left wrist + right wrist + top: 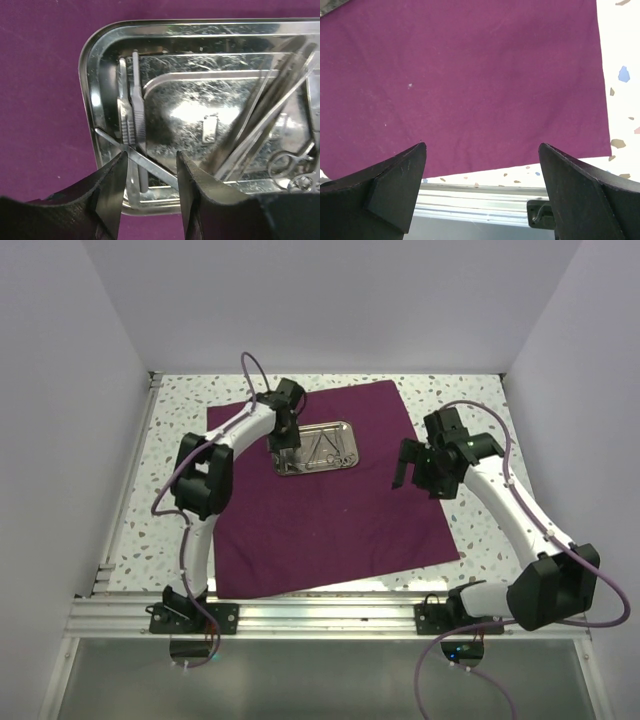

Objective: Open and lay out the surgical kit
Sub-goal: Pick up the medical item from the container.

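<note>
Speckled white table [470,400] inside pale walls; an aluminium rail [330,615] along the near edge carries both arm bases.

- Top view: plum cloth [330,530] lies opened flat on the table. Steel tray [340,425] sits on its far-left part. Left claw [287,455] is down at the tray's left end. Right claw [410,465] hangs over the cloth's right side, well apart from the tray.
- Left wrist view, detail that the top view cannot give: the instruments all lie inside the tray [87,100]. Two straight ribbed handles [137,110] lie side by side at the left end. A thin probe [150,166] runs slantwise between the fingers. Long tools [270,115] and ring-handled scissors [292,165] are heaped at the right end. Left claw [150,165] stands partly spread, a gap showing between its fingers, astride the probe; contact cannot be told.
- Right wrist view: only cloth [470,75], the table's speckle [622,100] and rail [480,200], and a corner of the tray. Right claw [482,150] is spread wide, nothing between the fingers.
</note>
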You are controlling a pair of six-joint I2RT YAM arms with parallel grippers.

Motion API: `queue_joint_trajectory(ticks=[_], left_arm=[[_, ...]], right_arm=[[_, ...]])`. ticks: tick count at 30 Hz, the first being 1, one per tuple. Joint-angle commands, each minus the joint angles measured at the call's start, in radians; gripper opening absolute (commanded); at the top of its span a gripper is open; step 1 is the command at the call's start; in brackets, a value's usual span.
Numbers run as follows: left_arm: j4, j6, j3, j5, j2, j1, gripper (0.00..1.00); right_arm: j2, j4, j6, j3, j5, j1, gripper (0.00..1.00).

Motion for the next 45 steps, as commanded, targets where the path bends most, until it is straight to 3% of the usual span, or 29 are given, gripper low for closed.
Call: queue_joint_trajectory(ticks=[1, 37, 43, 45], left_arm=[[0.008, -0.091, -0.001, -0.032, -0.108, -0.015, 0.48], [0.051, -0.153, -0.115, -0.051, -0.021, -0.028, 0.44], [0.06, -0.148, -0.102, -0.039, 0.018, -0.022, 0.39], [0.06, -0.142, -0.102, -0.037, 0.027, -0.02, 0.31]], right_arm=[[0.018, -0.008, -0.067, 0.042, 0.011, 0.004, 0.98], [0.154, 0.007, -0.133, 0.027, 0.0, 0.003, 0.98], [0.16, 0.003, -0.13, 0.027, 0.0, 0.003, 0.98], [0.162, 0.001, -0.13, 0.03, 0.001, 0.004, 0.98]])
